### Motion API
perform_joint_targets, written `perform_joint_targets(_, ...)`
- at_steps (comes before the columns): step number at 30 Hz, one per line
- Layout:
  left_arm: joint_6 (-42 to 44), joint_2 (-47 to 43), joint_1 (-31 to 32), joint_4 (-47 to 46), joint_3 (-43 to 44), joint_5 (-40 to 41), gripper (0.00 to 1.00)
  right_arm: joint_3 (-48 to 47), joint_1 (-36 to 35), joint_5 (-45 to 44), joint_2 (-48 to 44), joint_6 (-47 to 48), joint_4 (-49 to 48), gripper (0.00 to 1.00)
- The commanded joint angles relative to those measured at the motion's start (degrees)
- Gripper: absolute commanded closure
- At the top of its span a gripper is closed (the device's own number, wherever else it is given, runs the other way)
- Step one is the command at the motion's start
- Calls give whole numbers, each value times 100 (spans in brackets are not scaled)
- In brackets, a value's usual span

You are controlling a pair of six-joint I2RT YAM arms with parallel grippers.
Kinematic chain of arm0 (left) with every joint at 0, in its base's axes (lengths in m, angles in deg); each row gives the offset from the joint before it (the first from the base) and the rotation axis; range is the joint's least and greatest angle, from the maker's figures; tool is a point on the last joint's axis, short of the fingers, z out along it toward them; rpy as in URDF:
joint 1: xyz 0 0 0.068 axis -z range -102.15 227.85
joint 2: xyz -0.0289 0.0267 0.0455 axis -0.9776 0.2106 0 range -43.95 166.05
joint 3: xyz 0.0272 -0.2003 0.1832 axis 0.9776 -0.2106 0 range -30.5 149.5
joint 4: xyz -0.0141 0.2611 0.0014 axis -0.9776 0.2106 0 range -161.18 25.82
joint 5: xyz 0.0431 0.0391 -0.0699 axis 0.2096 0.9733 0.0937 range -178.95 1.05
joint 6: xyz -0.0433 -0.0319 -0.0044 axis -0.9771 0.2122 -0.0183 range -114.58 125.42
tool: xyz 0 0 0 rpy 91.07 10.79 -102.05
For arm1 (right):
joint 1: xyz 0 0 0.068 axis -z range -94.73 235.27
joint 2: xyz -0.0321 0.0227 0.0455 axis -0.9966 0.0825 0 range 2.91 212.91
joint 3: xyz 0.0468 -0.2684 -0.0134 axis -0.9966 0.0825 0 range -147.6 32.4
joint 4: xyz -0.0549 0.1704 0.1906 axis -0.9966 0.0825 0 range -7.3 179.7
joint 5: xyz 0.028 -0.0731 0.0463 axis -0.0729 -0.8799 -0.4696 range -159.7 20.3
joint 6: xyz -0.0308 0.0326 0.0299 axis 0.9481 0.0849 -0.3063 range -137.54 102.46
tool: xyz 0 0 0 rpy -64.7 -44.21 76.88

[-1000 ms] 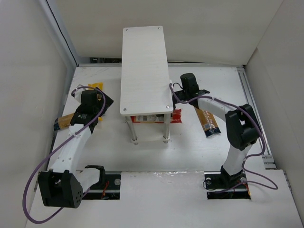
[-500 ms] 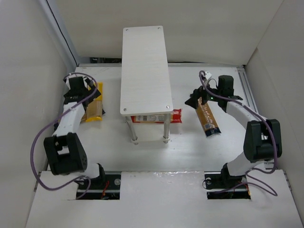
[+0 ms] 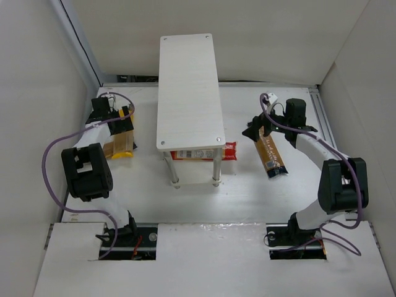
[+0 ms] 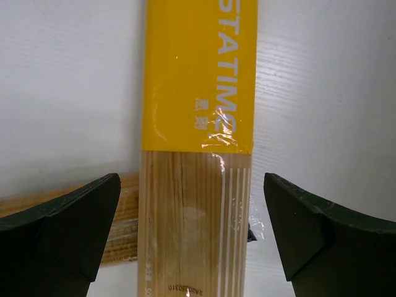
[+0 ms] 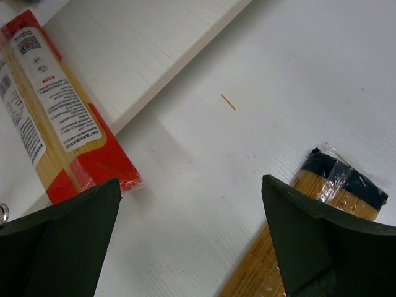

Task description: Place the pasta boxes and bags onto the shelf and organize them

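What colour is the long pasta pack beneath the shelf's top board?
Long pasta pack: red with a white label, clearest in right wrist view.

red pack (image 3: 229, 150) partly hidden under the top board of the shelf (image 3: 189, 86), yellow pack (image 4: 198, 93) cut off at top and bottom edges, second pack (image 4: 129, 223) behind it largely covered, golden-brown pack (image 5: 328, 182) cropped at the bottom edge, fine label print unreadable
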Motion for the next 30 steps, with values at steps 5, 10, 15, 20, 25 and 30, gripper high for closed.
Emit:
perform_joint_targets(5, 456, 411, -5, -62, 132, -321, 0, -231, -98, 157, 11, 153, -243, 0)
perform_joint_targets(10, 570, 429, -5, -237, 132, -813, 0, -231, -150, 157, 11, 206, -243, 0)
perform_joint_targets(15, 570, 877, -5, 253, 763, -876, 0, -108, -150, 87, -156, 206, -243, 0)
perform_joint_targets(20, 570, 1061, 57, 491, 1001, -587, 12, 5, -37, 87, -367, 276, -243, 0)
perform_joint_targets(25, 456, 1683, 346, 1429, 1642, -7, 27, 6, -36, 262, -367, 276, -243, 0)
perform_joint_targets(30, 298, 2195, 399, 2143, 2540, 179, 67, 76, 16, 315, -490, 276, -401, 0)
